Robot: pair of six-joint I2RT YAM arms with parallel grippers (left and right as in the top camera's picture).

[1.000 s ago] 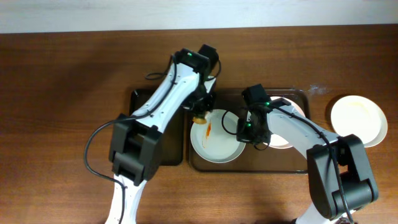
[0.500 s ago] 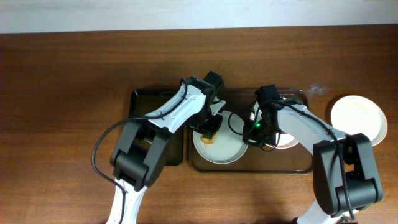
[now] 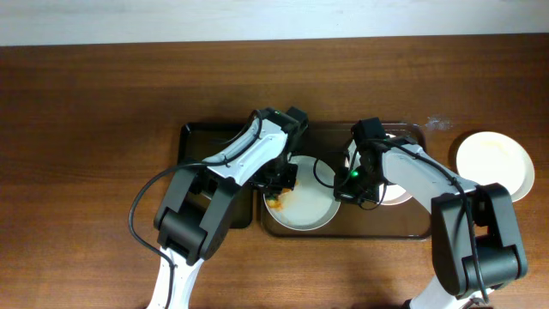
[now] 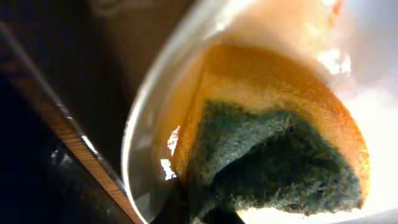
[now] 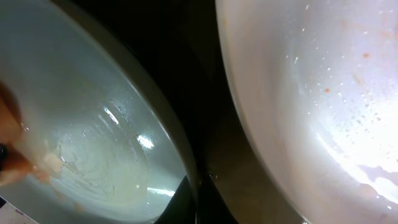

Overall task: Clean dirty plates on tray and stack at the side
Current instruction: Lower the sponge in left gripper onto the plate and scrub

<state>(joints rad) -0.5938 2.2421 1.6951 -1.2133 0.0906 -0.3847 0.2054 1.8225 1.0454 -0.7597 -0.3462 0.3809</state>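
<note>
A white plate (image 3: 304,210) lies at the left end of the dark brown tray (image 3: 403,221), smeared pale orange. My left gripper (image 3: 276,189) is shut on an orange sponge with a green pad (image 4: 273,143) and presses it on this plate's left side near the rim (image 4: 140,130). My right gripper (image 3: 346,184) is shut on the same plate's right rim (image 5: 186,155). A second plate (image 5: 323,93) with faint orange specks lies on the tray right beside it, partly under my right arm (image 3: 396,190). A third, plain white plate (image 3: 493,166) sits on the table right of the tray.
A narrower black tray (image 3: 197,142) lies against the brown tray's left side, under my left arm. Bare wooden table surrounds both trays.
My left gripper has dragged the sponge down across the plate to its left front. The orange streak is smeared away. My right gripper barely moved and kept its hold.
</note>
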